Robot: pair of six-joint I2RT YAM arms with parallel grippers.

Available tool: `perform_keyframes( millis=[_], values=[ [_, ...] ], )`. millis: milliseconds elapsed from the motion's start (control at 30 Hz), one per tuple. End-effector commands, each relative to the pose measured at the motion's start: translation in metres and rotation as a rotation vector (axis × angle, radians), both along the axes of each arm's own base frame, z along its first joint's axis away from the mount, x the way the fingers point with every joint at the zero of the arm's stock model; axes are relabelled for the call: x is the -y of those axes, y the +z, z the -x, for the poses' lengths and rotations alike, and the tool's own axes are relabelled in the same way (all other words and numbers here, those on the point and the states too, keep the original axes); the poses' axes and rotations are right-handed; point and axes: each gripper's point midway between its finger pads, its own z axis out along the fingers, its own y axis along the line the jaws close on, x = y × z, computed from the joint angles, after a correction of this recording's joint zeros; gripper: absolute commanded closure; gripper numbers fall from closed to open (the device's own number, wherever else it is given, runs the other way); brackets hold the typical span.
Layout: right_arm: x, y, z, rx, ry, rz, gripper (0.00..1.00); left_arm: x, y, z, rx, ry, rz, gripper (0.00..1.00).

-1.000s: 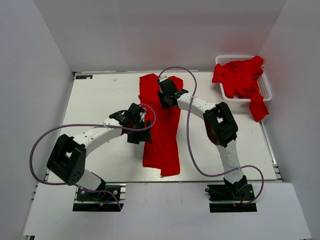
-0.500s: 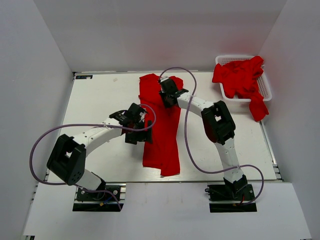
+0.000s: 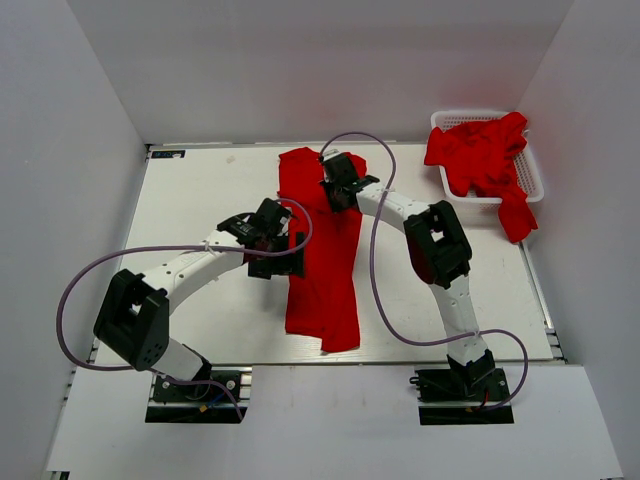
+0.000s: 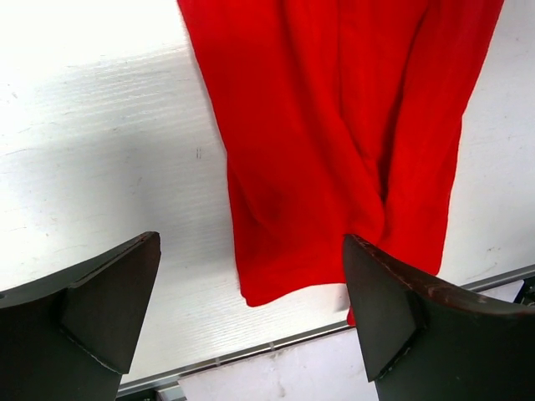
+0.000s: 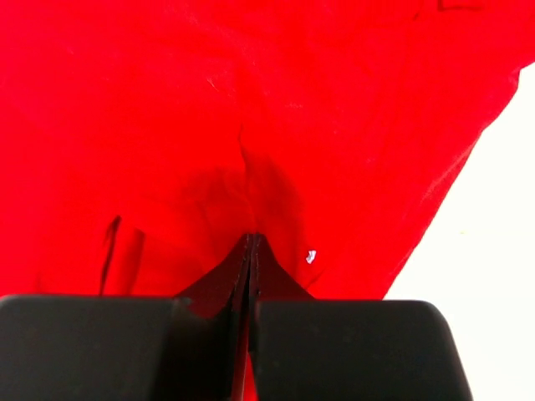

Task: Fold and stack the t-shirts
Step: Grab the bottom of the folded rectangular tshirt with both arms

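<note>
Left gripper (image 3: 286, 254) hangs with its two dark fingers (image 4: 100, 309) spread wide and holding nothing, just above the left edge of a long bright red soft cloth t-shirt (image 3: 325, 290) spread on the white table (image 3: 200, 200). Seen from the left wrist, the shirt's lower hem (image 4: 284, 288) lies between the open fingertips, near the table's front edge, with bare white surface (image 4: 100, 150) to its left.

The right gripper (image 3: 330, 168) sits low on the far end of the same shirt. From the right wrist its black fingers (image 5: 226, 284) are pressed together with no gap, their tips (image 5: 252, 238) nipping a small pucker of the red cloth (image 5: 209, 100); a crease runs up from the tips. A tiny white speck (image 5: 310, 256) lies on the cloth just right of the fingers; it is too small to tell whether it is a tag.

More red t-shirts (image 3: 480, 155) are heaped in a white plastic lattice basket (image 3: 535, 178) at the far right corner, one hanging over its near rim onto the table.

A small dark label (image 3: 168, 154) sits at the table's far left corner, its writing too small to read. No print or brand can be read on the shirts
</note>
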Motion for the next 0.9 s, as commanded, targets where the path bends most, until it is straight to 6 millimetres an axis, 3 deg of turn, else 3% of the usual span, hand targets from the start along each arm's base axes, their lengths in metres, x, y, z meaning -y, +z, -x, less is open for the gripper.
perform_keyframes(
  millis=[0, 233, 433, 500, 567, 600, 700, 733, 767, 867],
  values=[
    [-0.013, 0.027, -0.019, 0.068, -0.005, -0.091, 1.00, 0.000, 0.012, -0.009, 0.036, 0.003, -0.003, 0.00],
    [-0.007, 0.069, -0.042, 0.186, -0.090, -0.170, 1.00, -0.004, 0.010, -0.007, 0.026, 0.006, -0.020, 0.00],
    [0.000, 0.083, -0.063, 0.224, -0.127, -0.186, 1.00, -0.008, 0.010, -0.010, 0.033, 0.011, -0.030, 0.00],
    [0.000, 0.078, -0.062, 0.186, -0.091, -0.176, 1.00, -0.007, 0.012, -0.010, 0.033, 0.011, -0.030, 0.00],
    [-0.012, 0.068, -0.047, 0.123, -0.002, -0.198, 1.00, -0.007, 0.010, -0.010, 0.025, 0.011, -0.035, 0.00],
    [-0.016, 0.074, -0.042, 0.132, 0.038, -0.184, 1.00, -0.007, 0.010, -0.010, 0.025, 0.011, -0.035, 0.00],
    [-0.016, 0.054, -0.026, 0.095, 0.095, -0.157, 1.00, -0.008, 0.007, -0.010, 0.018, 0.011, -0.040, 0.00],
    [-0.015, 0.050, -0.022, 0.077, 0.101, -0.145, 0.96, -0.008, 0.007, -0.010, 0.018, 0.011, -0.040, 0.00],
    [-0.013, 0.046, -0.022, 0.061, 0.101, -0.141, 0.85, -0.008, 0.007, -0.010, 0.018, 0.011, -0.040, 0.00],
    [-0.009, 0.033, -0.018, 0.035, 0.104, -0.105, 0.73, -0.010, 0.003, -0.009, 0.007, 0.014, -0.057, 0.00]
  ],
)
